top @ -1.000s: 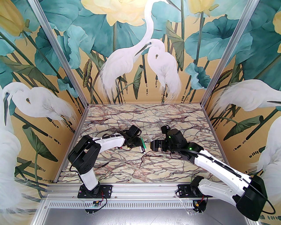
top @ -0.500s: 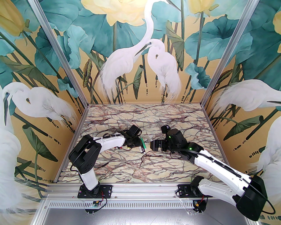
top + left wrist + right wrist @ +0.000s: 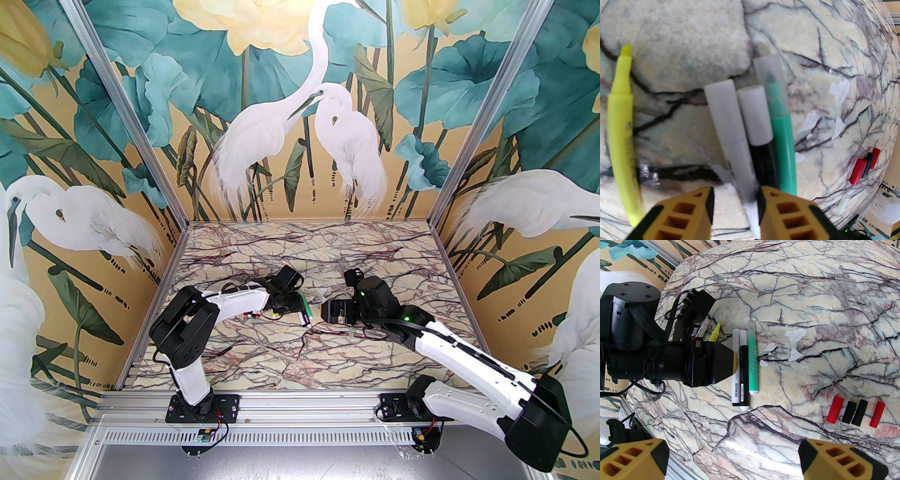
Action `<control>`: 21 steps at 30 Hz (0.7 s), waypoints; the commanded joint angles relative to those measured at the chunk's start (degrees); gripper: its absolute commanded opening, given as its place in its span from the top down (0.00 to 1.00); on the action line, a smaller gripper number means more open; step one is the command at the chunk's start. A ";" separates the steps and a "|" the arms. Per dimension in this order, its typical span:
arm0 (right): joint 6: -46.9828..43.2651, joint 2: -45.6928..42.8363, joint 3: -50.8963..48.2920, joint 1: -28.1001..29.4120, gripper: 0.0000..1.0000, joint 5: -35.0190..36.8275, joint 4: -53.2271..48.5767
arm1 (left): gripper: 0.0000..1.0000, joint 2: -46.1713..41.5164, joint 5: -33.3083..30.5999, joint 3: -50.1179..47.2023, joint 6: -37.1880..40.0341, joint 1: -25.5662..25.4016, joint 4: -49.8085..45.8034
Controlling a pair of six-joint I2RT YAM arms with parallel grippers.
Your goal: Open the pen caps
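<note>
Three capped pens lie side by side, touching, mid-tabletop (image 3: pixel 811 286):
- white pen (image 3: pixel 737 150), whitish cap (image 3: pixel 724 112) on;
- black pen (image 3: pixel 764 161), white cap (image 3: pixel 755 114) on;
- green pen (image 3: pixel 785 145), clear cap (image 3: pixel 770 70) on, tip visible through it.

One yellow highlighter (image 3: pixel 620 131), tip bare, lies apart from the trio on the white pen's side.

One further whitish pen (image 3: pixel 704 326) lies beside the highlighter, partly hidden behind the left wrist. Whether it is capped cannot be told.

Four loose caps (image 3: pixel 849 412) lie in a row on the tabletop, well apart from the pens: red, black, black, red. The two black ones touch, with a red one just beside each.

Left claw (image 3: pixel 736 208): low over the tabletop, fingers partly spread, straddling the white pen's barrel. One finger is just beside the barrel and the other stands clear of it, so the pen is not clamped.

Right claw (image 3: pixel 733 458): spread wide, holding nothing, above bare tabletop, facing the left claw across the pens in the overhead view.

Several white paper scraps (image 3: pixel 794 335) are scattered beside the green pen.
</note>
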 commanded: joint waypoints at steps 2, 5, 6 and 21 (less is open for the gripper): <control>0.49 -0.84 -0.79 0.36 0.01 0.23 0.58 | 0.64 1.70 1.03 0.93 0.16 0.00 0.34; 0.44 -0.76 -0.77 0.33 0.01 0.24 0.50 | 0.66 1.75 0.12 0.58 0.36 0.18 -0.08; 0.46 -0.79 -0.84 0.38 0.00 0.20 0.56 | 0.67 1.72 -0.14 0.46 0.44 0.26 -0.23; 0.88 0.40 -0.97 0.37 0.01 -0.06 1.07 | 0.73 1.57 -7.91 2.97 8.97 0.85 -13.90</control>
